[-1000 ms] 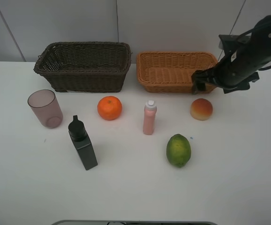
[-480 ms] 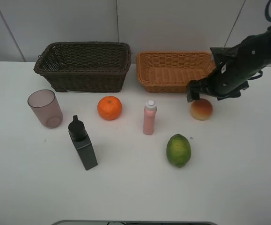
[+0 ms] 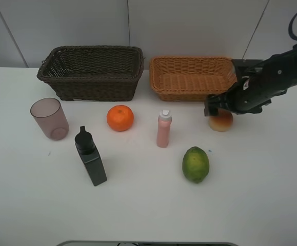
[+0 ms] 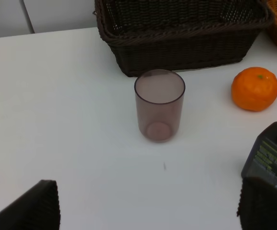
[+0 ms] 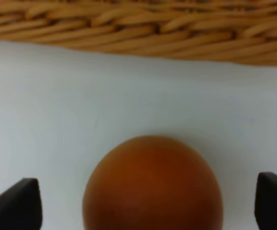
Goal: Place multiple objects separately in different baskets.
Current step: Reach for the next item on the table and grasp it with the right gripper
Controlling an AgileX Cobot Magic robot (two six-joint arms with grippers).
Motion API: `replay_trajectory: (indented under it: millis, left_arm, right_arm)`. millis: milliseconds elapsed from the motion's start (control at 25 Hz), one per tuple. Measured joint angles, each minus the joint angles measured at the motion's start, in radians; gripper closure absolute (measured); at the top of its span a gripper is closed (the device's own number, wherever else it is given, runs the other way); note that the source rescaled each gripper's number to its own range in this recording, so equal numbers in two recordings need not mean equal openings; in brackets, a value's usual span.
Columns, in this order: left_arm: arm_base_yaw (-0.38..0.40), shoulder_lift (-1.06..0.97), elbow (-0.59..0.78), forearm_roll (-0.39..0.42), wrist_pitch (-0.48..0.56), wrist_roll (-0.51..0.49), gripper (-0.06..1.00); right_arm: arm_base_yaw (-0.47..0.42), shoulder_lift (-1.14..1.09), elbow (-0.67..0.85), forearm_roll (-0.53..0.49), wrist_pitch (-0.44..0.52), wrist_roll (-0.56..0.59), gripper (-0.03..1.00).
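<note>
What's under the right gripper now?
The peach, on the table in front of the tan basket. From above the gripper covers its top; the wrist view shows it between the open fingers, untouched.

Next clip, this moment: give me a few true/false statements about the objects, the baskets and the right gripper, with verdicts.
1. The orange lies inside the dark brown basket. False: it sits on the table in front of that basket.
2. The right gripper has its jaws open on either side of the peach. True.
3. The pink bottle stands upright between the orange and the peach. True.
4. The cup lies tipped on its side. False: it stands upright, mouth up.
5. The tan basket holds the green fruit. False: the green fruit is on the table, apart from the basket.
</note>
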Motion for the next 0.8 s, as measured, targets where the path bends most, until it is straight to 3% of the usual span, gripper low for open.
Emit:
replay_trajectory:
  millis: [800]
  left_arm:
    - [0.0, 0.0, 0.0, 0.0, 0.0, 0.0, -0.02]
  right_arm:
    - [-0.018, 0.076, 0.0, 0.003, -0.036, -0.003, 0.08]
